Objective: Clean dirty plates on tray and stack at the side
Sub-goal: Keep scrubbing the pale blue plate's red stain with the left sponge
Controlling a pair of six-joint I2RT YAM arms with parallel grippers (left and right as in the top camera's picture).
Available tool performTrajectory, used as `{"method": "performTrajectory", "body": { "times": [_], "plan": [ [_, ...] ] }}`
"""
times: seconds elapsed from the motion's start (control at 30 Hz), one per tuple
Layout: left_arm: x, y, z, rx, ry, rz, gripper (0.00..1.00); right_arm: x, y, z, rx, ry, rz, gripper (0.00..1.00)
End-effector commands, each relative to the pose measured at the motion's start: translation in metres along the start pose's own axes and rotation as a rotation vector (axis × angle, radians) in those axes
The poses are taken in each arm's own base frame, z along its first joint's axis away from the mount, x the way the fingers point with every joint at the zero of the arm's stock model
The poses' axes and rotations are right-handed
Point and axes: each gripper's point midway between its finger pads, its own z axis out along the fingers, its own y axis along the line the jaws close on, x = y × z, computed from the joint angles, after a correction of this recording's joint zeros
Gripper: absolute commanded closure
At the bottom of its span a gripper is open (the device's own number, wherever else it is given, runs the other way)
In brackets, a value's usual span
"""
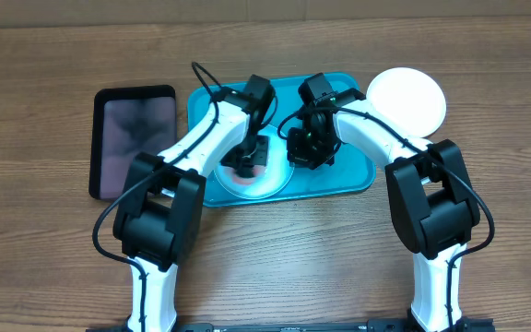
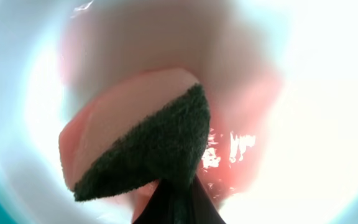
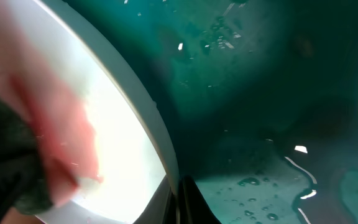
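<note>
Table: wooden top [image 1: 44,258], two YAM arms reaching in from the near edge.
Tray: turquoise tray [image 1: 353,175] at centre, wet with droplets (a black tray [image 1: 135,138] lies just to its left).
Clean plate: one white plate [image 1: 407,100] set off the tray's right corner, the stack's likely start.
Dirty plate: pale plate [image 1: 270,180] in the tray's left half, pink-red smears across its bowl.
Left gripper [image 1: 247,159]: clenched on a sponge [image 2: 142,140], pressed to the plate; the wiping step appears under way.
Right gripper [image 1: 307,148]: low at the plate's rim; whether it grips cannot be told.
Next: likely more scrubbing until the red clears, then a lift onto the white plate.
</note>
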Motion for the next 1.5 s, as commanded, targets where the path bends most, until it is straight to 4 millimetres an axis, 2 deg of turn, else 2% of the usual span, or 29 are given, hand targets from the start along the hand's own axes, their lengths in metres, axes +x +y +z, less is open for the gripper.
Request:
{"method": "performTrajectory", "body": {
  "times": [0.0,0.2,0.33,0.53,0.67,0.8,1.0,1.07,1.13,1.3,1.37,1.47],
  "plan": [
    [0.012,-0.039,0.011,0.089,0.026,0.083,0.96,-0.003,0.009,-0.004,-0.031,-0.008,-0.009,0.96],
    [-0.003,-0.038,0.015,0.063,-0.037,0.067,0.96,-0.003,0.009,-0.004,-0.031,-0.009,-0.01,0.96],
    [-0.023,-0.036,0.015,0.042,-0.118,0.086,0.96,-0.003,0.009,-0.004,-0.03,-0.009,-0.01,0.96],
    [-0.051,-0.016,0.013,0.004,-0.214,0.029,0.96,-0.003,0.009,-0.004,-0.03,-0.008,-0.01,0.96],
    [-0.059,0.011,0.016,-0.032,-0.222,-0.08,0.96,-0.003,0.009,-0.004,-0.03,-0.008,-0.01,0.96],
    [-0.055,0.037,0.025,-0.072,-0.184,-0.154,0.96,-0.003,0.008,-0.004,-0.029,-0.007,-0.009,0.96],
    [-0.018,0.052,0.035,-0.128,-0.022,-0.152,0.96,-0.003,0.008,-0.004,-0.028,-0.006,-0.009,0.96],
    [-0.005,0.047,0.036,-0.109,0.037,-0.11,0.96,-0.003,0.008,-0.004,-0.029,-0.006,-0.009,0.96],
    [0.005,0.034,0.036,-0.038,0.088,-0.037,0.96,-0.003,0.008,-0.004,-0.028,-0.006,-0.009,0.96],
    [0.028,-0.023,0.024,0.324,0.178,0.214,0.96,-0.003,0.008,-0.004,-0.029,-0.006,-0.012,0.96],
    [0.029,-0.038,0.017,0.425,0.17,0.259,0.96,-0.003,0.008,-0.004,-0.029,-0.006,-0.013,0.96],
    [0.016,-0.039,0.012,0.434,0.128,0.259,0.96,-0.003,0.008,-0.004,-0.029,-0.006,-0.012,0.96]
  ]
}}
